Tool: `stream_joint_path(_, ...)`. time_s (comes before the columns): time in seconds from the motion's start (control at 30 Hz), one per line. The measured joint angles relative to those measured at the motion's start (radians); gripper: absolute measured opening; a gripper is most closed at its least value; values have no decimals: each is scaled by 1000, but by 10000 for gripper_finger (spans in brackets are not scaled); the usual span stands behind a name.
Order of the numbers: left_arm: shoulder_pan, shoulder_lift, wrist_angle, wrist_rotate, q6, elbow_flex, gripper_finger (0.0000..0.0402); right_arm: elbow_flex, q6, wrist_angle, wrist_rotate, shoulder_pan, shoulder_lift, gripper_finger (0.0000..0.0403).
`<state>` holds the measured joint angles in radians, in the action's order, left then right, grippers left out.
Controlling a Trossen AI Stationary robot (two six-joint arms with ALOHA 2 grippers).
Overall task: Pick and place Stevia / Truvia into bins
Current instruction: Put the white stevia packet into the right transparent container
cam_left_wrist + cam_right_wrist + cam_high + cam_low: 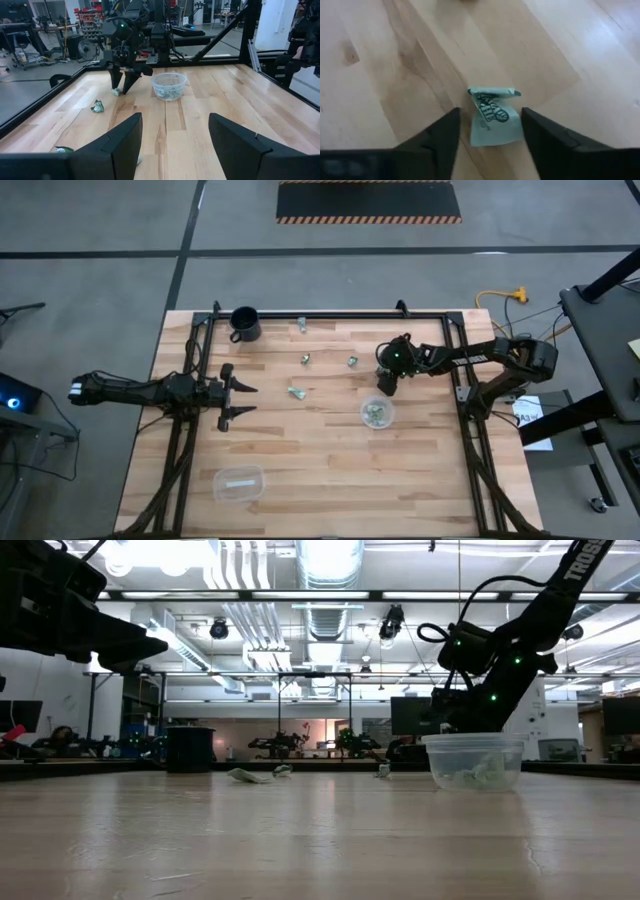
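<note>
A green-and-white Stevia packet lies flat on the wood with its top edge folded over. My right gripper points steeply down over it, open, one finger on each side; I see no hold on it. In the high view this gripper is just beyond the round clear bin, which holds several packets. More packets lie loose on the table. My left gripper waits open at the left, level above the table.
A clear rounded-rectangular tub with one white packet stands near the front left. A black mug stands at the far left. A black frame rail borders the wooden table. Loose packets lie on the wood between the two arms.
</note>
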<state>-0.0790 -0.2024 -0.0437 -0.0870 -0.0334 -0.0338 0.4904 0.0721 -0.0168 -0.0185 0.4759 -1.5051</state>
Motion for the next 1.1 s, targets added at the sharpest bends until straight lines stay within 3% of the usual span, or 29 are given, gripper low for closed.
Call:
stream_joint_path(0.2, 0, 0, 0, 0, 0, 0, 212, 0, -43, -3, 8, 0, 0, 33)
stream_joint_path(0.23, 0, 0, 0, 0, 0, 0, 212, 0, -51, -3, 9, 0, 0, 23)
stream_joint_path(0.53, 0, 0, 0, 0, 0, 0, 212, -3, -69, -14, 68, 0, 36, 8)
stream_joint_path(0.63, 0, 0, 0, 0, 0, 0, 212, -8, -73, -61, 113, -11, 85, 8)
stream_joint_path(0.97, 0, 0, 0, 0, 0, 0, 212, -10, -77, -212, 118, -93, 311, 8)
stream_joint_path(1.1, 0, -1, -1, 0, 0, 0, 212, -11, -105, -219, 182, -148, 396, 8)
